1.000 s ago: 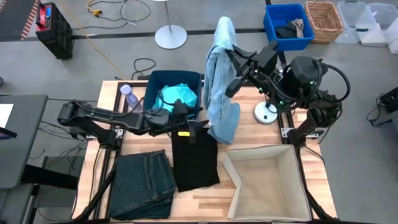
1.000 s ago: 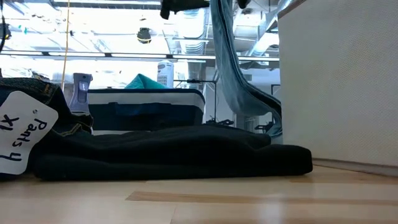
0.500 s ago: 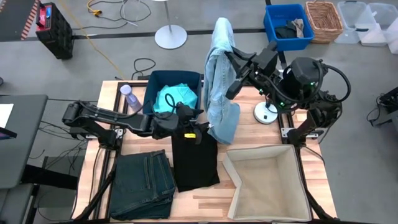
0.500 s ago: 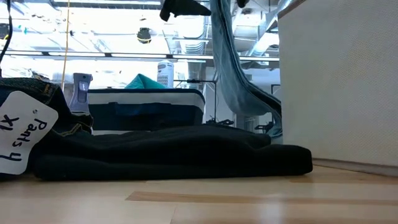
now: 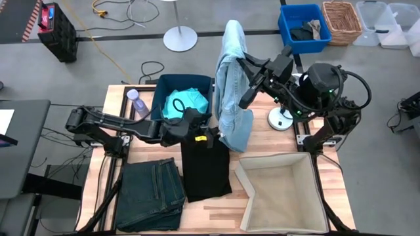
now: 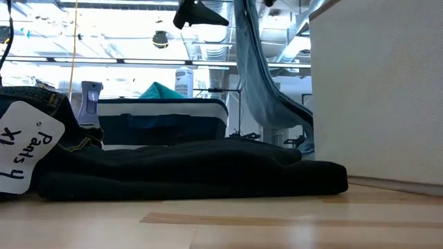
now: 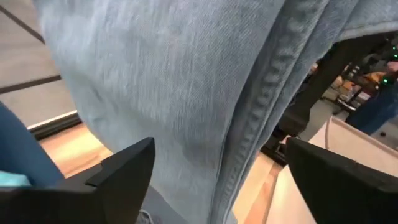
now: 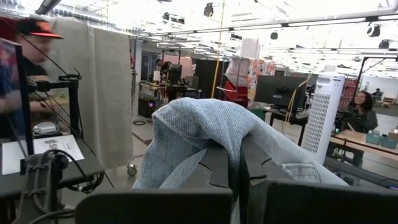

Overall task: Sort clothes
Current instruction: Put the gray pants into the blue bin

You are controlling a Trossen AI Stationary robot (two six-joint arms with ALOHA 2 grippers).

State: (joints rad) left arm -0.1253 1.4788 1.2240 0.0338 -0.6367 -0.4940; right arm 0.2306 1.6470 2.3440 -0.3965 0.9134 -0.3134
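My right gripper [image 5: 244, 62] is raised high over the table's far side and is shut on the light blue denim piece [image 5: 231, 85], which hangs down from it. My left gripper [image 5: 205, 134] is open just left of the hanging denim, over the black shirt's far end. In the left wrist view its fingers stand wide apart with the denim [image 7: 205, 81] right in front of them. The black shirt [image 5: 205, 167] lies flat mid-table. The dark green-grey jeans [image 5: 152, 193] lie folded at the near left. The teal-green top [image 5: 186, 101] lies in the dark blue bin [image 5: 164, 85]. My right gripper pinches a bunched fold of the denim near its upper end [image 8: 217, 124] between its two fingers [image 8: 217, 165]; the cloth drapes over both sides of them. The fingers come roughly level from the table's right. The denim hangs long and slack, its lower end [image 5: 237, 139] down by the table.
An open beige fabric box [image 5: 282, 190] stands at the near right, close to the denim's lower end. A spray bottle [image 5: 134, 98] stands left of the bin. A white round base [image 5: 281, 118] stands at the far right. A paper tag [image 6: 21, 149] lies on the jeans.
My left gripper has barely moved, and has opened a little wider. The denim still hangs from my right gripper.
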